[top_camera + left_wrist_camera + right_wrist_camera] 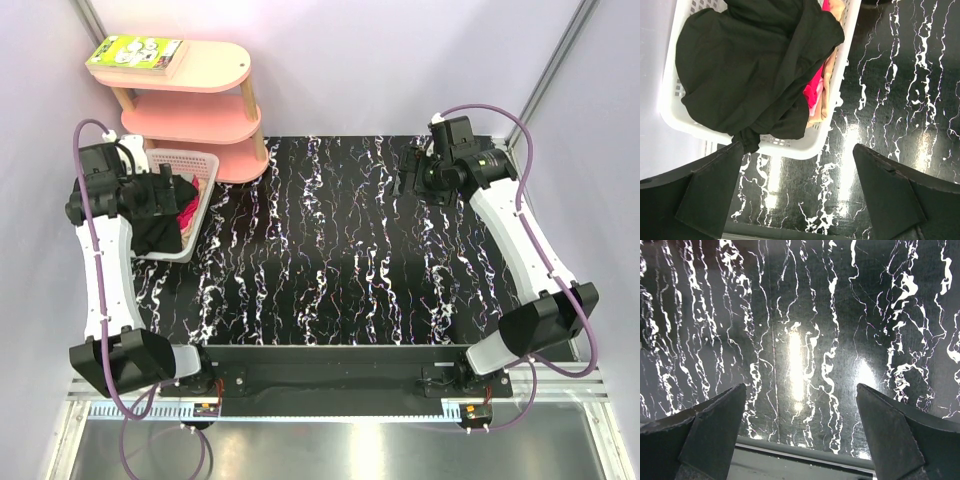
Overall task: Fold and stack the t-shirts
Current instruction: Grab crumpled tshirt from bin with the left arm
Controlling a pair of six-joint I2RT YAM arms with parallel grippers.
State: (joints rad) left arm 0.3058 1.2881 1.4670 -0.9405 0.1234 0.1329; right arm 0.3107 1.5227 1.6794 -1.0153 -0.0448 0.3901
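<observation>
The black t-shirt (750, 75) is a crumpled heap piled in the white basket (805, 147), just ahead of the left gripper (799, 195) and a bit off to its left side. One floppy bit hangs over the near rim, right by the finger (710, 195) on the left of the wrist view, and I honestly can't tell if they touch. A pink shirt (814, 92) is wedged along the basket wall with a peachy strip of cloth beside it. Only slivers of those show, since the rest is buried under the black one, and the basket's far end is cut off at the top of the wrist view. That gripper's jaws are spread wide with nothing between them. Over on the other side, the right gripper (800, 435) is also spread wide and holding nothing, with only the black white-veined table (800, 340) below and ahead of it, well apart from the shirts.
</observation>
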